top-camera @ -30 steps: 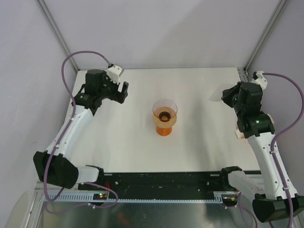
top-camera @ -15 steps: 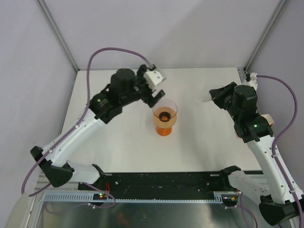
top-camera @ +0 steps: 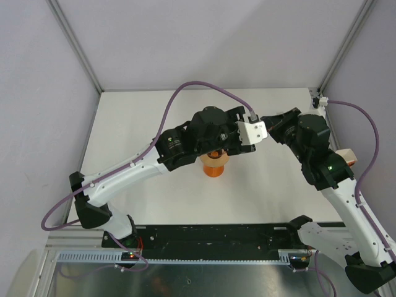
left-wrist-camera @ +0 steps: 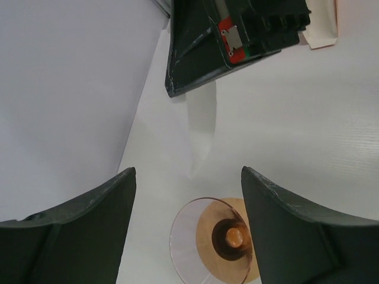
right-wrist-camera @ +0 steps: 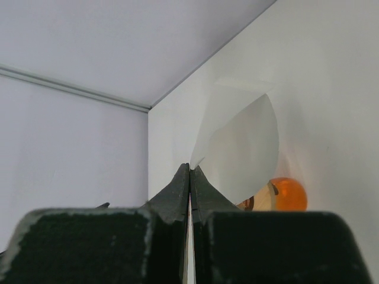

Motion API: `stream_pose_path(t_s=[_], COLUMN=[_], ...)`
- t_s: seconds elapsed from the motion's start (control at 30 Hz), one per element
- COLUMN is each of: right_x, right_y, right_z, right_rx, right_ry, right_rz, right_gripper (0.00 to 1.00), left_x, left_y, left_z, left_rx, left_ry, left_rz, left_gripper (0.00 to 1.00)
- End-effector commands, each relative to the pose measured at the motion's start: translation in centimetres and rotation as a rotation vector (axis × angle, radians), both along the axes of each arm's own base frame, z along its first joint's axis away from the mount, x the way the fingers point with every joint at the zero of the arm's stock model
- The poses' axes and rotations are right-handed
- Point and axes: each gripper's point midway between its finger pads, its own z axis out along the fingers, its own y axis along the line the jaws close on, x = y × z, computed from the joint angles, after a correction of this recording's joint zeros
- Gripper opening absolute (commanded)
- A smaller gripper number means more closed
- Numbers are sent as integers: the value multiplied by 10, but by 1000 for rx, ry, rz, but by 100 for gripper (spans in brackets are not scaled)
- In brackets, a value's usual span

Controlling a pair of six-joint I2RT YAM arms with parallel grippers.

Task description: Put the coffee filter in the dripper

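The orange translucent dripper (top-camera: 213, 168) stands upright mid-table, mostly covered by my left arm. In the left wrist view the dripper (left-wrist-camera: 213, 242) sits below and between my open, empty left gripper (left-wrist-camera: 188, 171). My left gripper (top-camera: 234, 141) hovers over the dripper. My right gripper (top-camera: 268, 119) is just right of it, shut on the white paper coffee filter (right-wrist-camera: 243, 148), which sticks out past the fingertips. The filter (left-wrist-camera: 201, 124) hangs edge-on from the right gripper, above the table just beyond the dripper's rim. The dripper (right-wrist-camera: 285, 194) shows behind the filter.
A white-and-orange packet (top-camera: 346, 156) lies at the table's right edge, behind my right arm; it also shows in the left wrist view (left-wrist-camera: 323, 26). Grey walls and metal frame posts close the back and sides. Both arms crowd the table's middle.
My left arm swung from the back left corner rightward to over the dripper. My right gripper moved left toward the centre with the filter held in it.
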Motion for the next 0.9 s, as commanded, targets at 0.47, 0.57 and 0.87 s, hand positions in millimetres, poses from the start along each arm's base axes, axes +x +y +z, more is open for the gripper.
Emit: stream_pose_path(t_s=[0.47,0.57,0.87], right_x=[-9,-10,-12], right_y=[14,15,16], right_z=[44,45,51], right_rx=[111,117,136], right_ry=[-104,-108,-121], right_rz=[21,27,25], right_gripper=[0,0,0], left_x=[30,33,36], left_y=[-14,-14,-17], left_z=[13,12,-1], left_rx=[-36,-29,6], left_ry=[-113,-125,-134], left_rz=[105,118,121], left_gripper=[61,55,48])
